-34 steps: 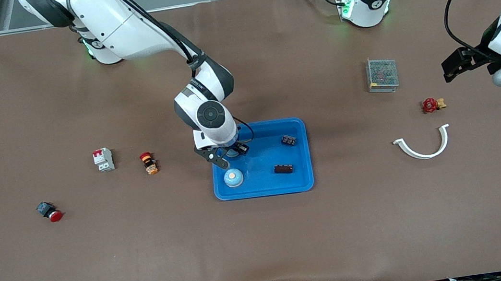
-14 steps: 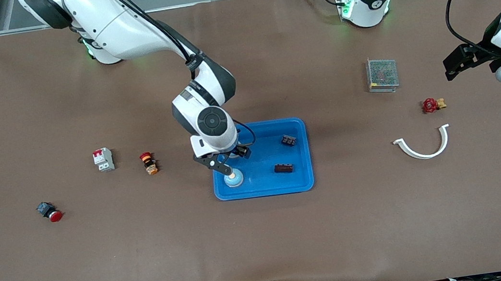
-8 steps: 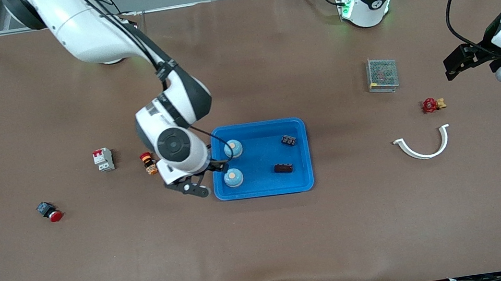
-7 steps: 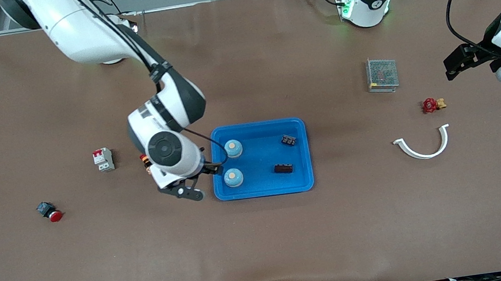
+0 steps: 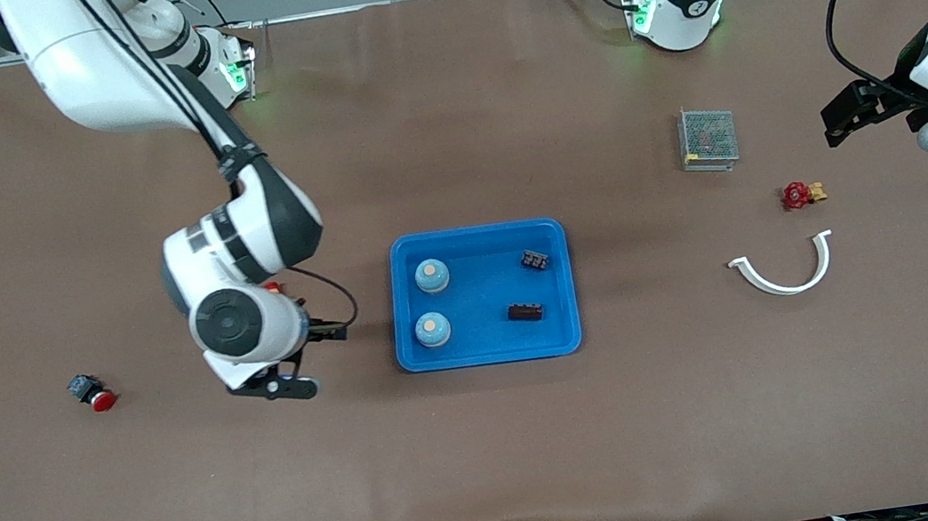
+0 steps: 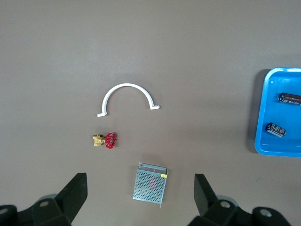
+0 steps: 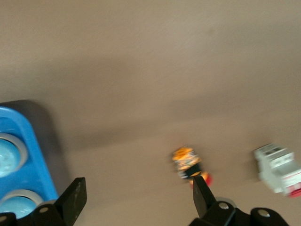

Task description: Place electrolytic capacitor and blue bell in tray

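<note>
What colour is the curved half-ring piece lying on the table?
White; the half-ring shows best in the left wrist view.

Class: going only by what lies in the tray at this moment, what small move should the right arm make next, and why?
Probably just pull back and wait. The tray already holds two blue bells and two dark capacitors; the right tool hangs open and empty over bare table beside it, while the left tool waits open.

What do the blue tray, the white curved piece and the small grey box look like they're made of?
Tray: likely moulded plastic, with a uniform bright blue, smooth surface and rounded rim.
White curved piece: probably plastic, a thin, plain white arc.
Grey box: apparently metal, with a perforated mesh face.
</note>
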`<control>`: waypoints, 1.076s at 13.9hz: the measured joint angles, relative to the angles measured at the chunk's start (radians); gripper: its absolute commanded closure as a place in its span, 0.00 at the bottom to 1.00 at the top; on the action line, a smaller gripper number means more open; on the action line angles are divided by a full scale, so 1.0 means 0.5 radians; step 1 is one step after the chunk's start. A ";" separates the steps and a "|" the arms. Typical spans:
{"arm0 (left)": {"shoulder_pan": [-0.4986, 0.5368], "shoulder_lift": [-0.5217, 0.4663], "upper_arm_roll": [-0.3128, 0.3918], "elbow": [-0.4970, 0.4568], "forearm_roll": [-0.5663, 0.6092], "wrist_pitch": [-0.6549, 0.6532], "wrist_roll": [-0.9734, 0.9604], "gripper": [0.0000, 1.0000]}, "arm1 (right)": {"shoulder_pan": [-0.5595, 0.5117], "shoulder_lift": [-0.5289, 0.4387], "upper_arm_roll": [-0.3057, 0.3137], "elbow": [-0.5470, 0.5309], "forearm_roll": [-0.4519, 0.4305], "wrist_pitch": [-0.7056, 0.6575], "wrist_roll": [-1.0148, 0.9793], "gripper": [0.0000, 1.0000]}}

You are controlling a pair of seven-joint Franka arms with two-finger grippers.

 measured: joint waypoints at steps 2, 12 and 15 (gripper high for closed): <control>0.000 0.000 0.000 0.000 0.000 -0.001 -0.003 0.00 | -0.125 -0.050 -0.006 0.004 -0.003 -0.088 -0.259 0.00; 0.000 0.000 0.000 -0.001 0.000 -0.001 -0.007 0.00 | -0.655 -0.131 -0.009 0.004 -0.007 -0.219 -0.712 0.00; 0.000 0.000 0.000 -0.001 0.000 -0.003 -0.007 0.00 | -0.754 -0.176 -0.009 0.006 -0.007 -0.221 -0.839 0.00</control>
